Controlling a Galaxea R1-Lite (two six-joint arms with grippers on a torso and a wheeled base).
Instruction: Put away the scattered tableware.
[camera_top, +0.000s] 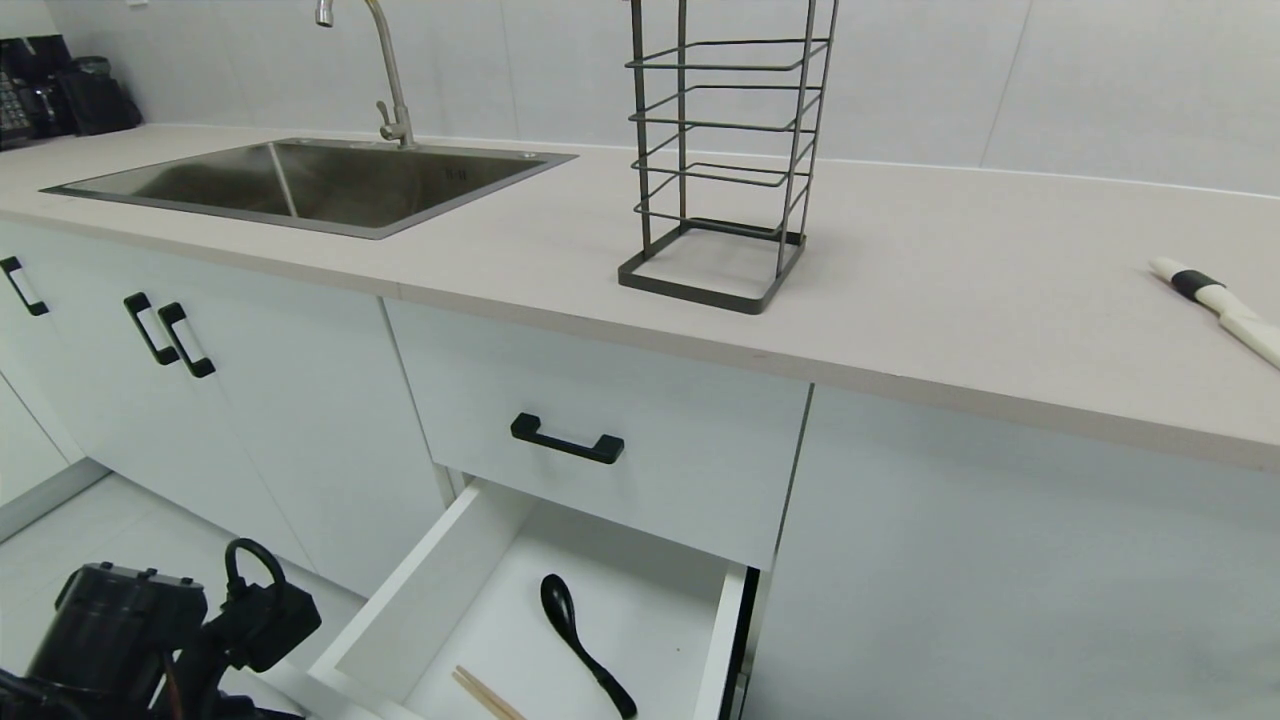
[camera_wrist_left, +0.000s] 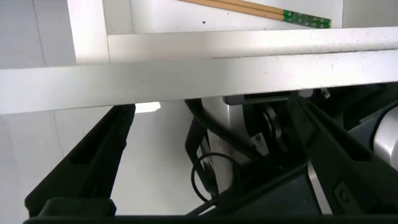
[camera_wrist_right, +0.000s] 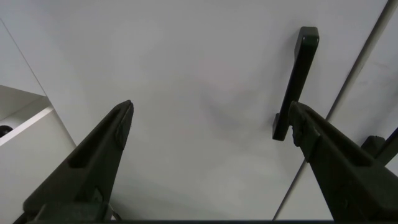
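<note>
A black spoon (camera_top: 580, 640) and a pair of wooden chopsticks (camera_top: 487, 693) lie in the open lower drawer (camera_top: 400, 610) under the counter. In the left wrist view the chopsticks (camera_wrist_left: 261, 9) show beyond the drawer's white front edge (camera_wrist_left: 186, 71). My left gripper (camera_wrist_left: 211, 106) hangs open just outside that edge, holding nothing. A white-handled utensil with a black band (camera_top: 1215, 300) lies on the counter at the far right. My right gripper (camera_wrist_right: 211, 109) is open and faces a white cabinet door with a black handle (camera_wrist_right: 297, 81).
A black wire rack (camera_top: 725, 160) stands on the counter (camera_top: 950, 280) above the drawers. A steel sink (camera_top: 310, 185) with a tap is at the back left. The closed upper drawer has a black handle (camera_top: 566, 439). Cabinet doors with black handles (camera_top: 170, 335) are to the left.
</note>
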